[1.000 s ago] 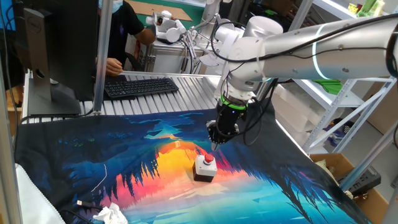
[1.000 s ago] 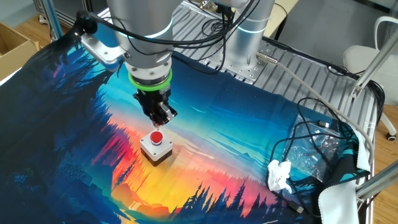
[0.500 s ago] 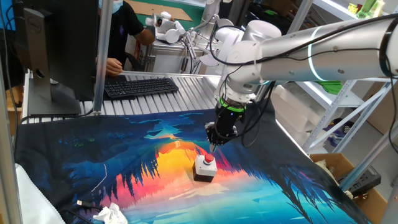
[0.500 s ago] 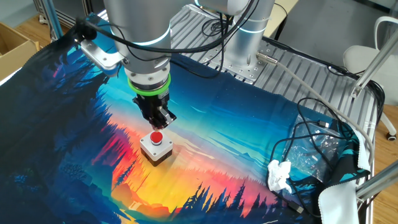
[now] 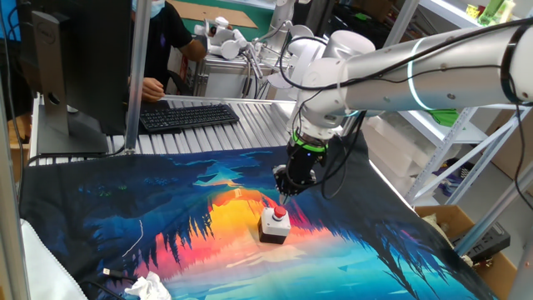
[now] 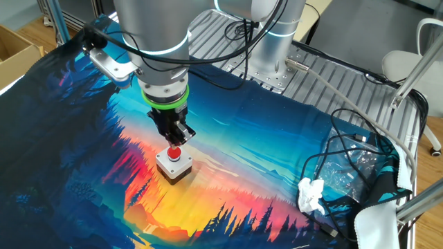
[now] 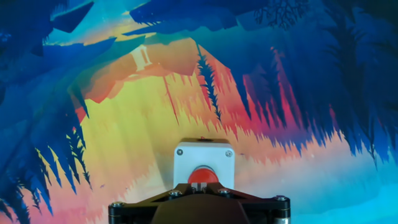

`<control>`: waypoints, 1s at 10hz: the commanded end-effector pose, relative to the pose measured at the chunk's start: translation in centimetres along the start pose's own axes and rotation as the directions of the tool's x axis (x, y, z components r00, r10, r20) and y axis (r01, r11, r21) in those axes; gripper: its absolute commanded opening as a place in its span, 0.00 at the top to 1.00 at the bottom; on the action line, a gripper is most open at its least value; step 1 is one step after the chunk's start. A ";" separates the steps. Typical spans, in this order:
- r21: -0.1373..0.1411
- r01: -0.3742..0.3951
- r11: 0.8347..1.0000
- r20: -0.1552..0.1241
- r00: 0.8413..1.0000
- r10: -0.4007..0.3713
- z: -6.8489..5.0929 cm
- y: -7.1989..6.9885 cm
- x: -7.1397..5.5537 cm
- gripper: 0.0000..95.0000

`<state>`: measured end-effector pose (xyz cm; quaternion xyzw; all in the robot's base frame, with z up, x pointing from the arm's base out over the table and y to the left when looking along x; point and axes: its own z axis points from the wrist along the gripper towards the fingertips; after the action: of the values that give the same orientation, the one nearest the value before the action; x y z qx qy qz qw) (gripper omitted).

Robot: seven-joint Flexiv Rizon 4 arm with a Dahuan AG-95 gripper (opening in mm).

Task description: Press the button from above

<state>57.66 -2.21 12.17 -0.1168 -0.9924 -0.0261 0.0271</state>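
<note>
The button, a red dome cap (image 5: 281,213) on a light grey box with a dark base (image 5: 273,227), stands on the colourful mat. It also shows in the other fixed view (image 6: 174,153) and low in the hand view (image 7: 200,175). My gripper (image 5: 283,195) points straight down, its tips just above the red cap (image 6: 176,142). In the hand view the two fingertips (image 7: 198,185) meet with no gap and hold nothing. I cannot tell whether they touch the cap.
The mat (image 6: 263,180) covers the table. A crumpled white tissue (image 6: 311,196), cables (image 6: 353,149) and a plastic bag lie at one side. The arm's base (image 6: 273,48) stands behind. A keyboard (image 5: 187,117), a monitor (image 5: 75,67) and a seated person (image 5: 162,37) are beyond the mat.
My gripper has shifted slightly sideways and down, nearing the red cap. The button housing has not moved.
</note>
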 end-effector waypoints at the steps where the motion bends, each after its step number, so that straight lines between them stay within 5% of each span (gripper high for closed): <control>1: -0.004 -0.001 1.000 0.003 1.000 0.001 0.3 0.0 -0.2 1.00; 10: -0.021 -0.002 1.000 0.008 1.000 0.002 1.6 0.1 -0.4 1.00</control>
<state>58.05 -2.13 10.45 -0.1188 -0.9920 -0.0363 0.0221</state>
